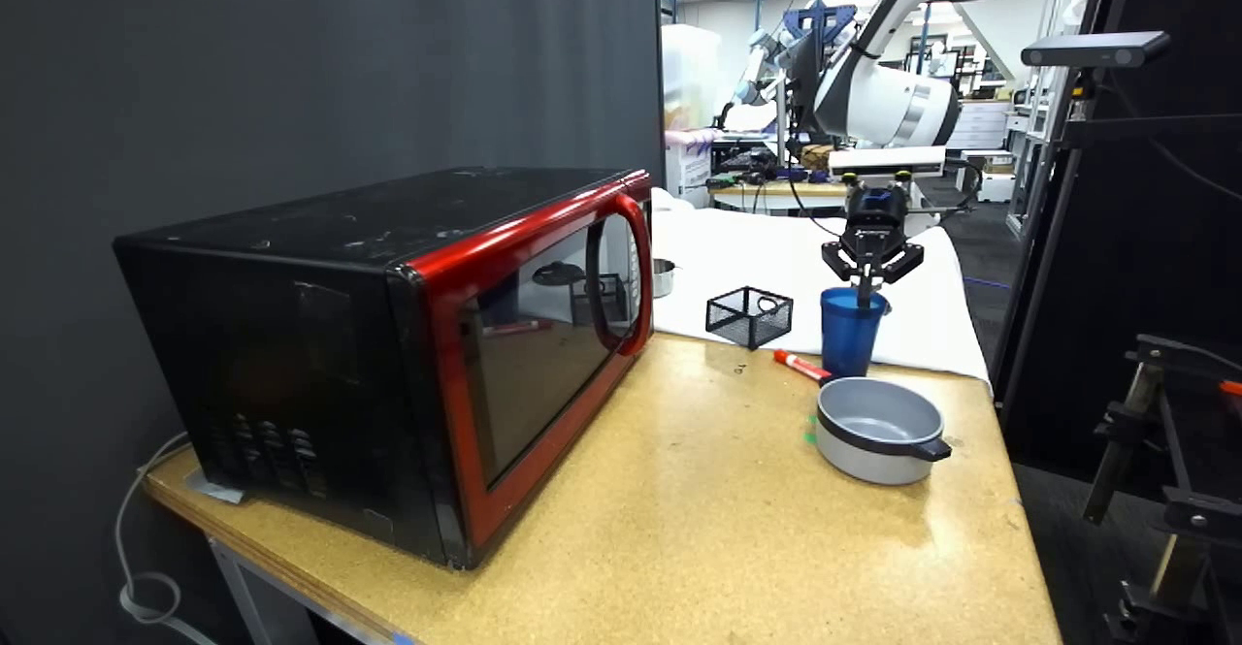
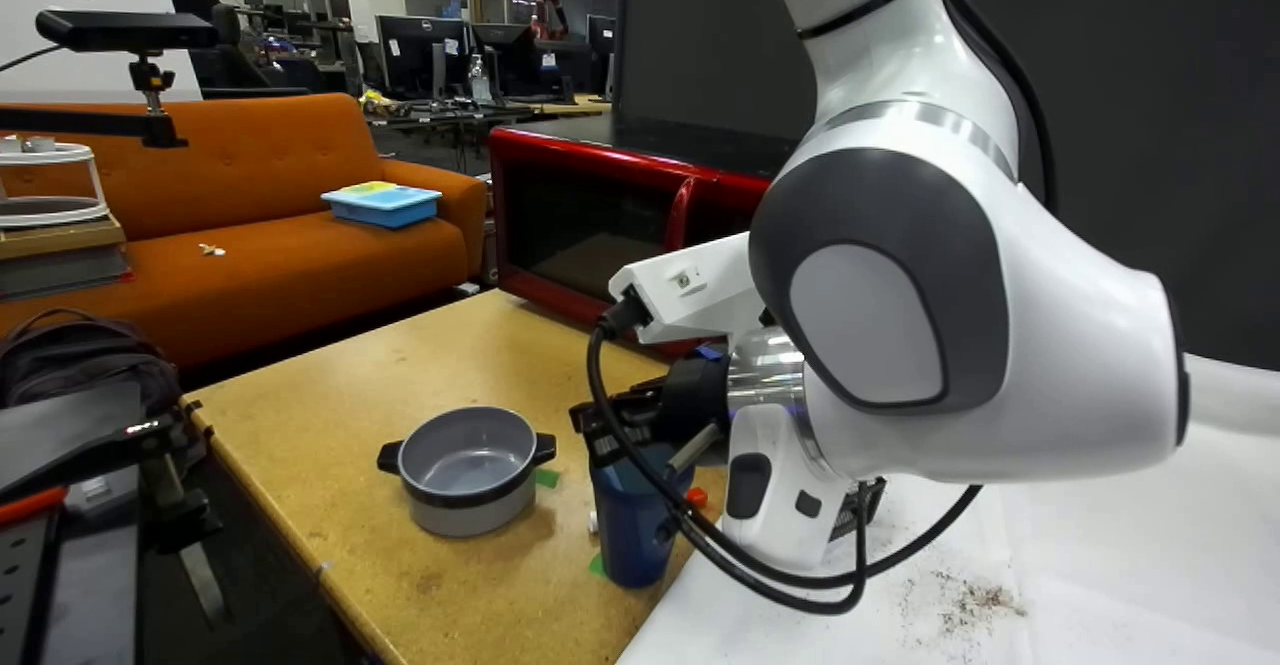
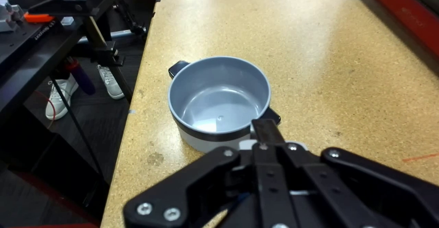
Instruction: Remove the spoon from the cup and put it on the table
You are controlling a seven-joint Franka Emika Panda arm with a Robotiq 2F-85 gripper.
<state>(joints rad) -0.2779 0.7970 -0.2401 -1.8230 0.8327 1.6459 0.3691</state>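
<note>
My fingers [image 3: 267, 132] point down at the mouth of the blue cup [image 1: 848, 346]; can't tell how far in the tips reach. They look drawn together, or nearly; can't tell if anything sits between them. Can't make out the spoon for certain in any view. Wrist view has pale bits [image 3: 247, 144] beside the tips, too blurred to identify.

The blue cup stands upright on the desk [image 1: 718, 509], at the end covered by white cloth [image 1: 699, 247], nearer the long edge away from the microwave [image 1: 388, 364]. Two-handled grey pot [image 1: 859, 459] sits near it, apart, close to that same long edge. Red-and-white marker [image 1: 802, 366] lies just beside the cup, microwave side. Wire basket [image 1: 735, 325] is on the cloth, farther from that edge. Microwave stands along the opposite long edge. Green tape [image 2: 546, 477] on the desk by the pot.
</note>
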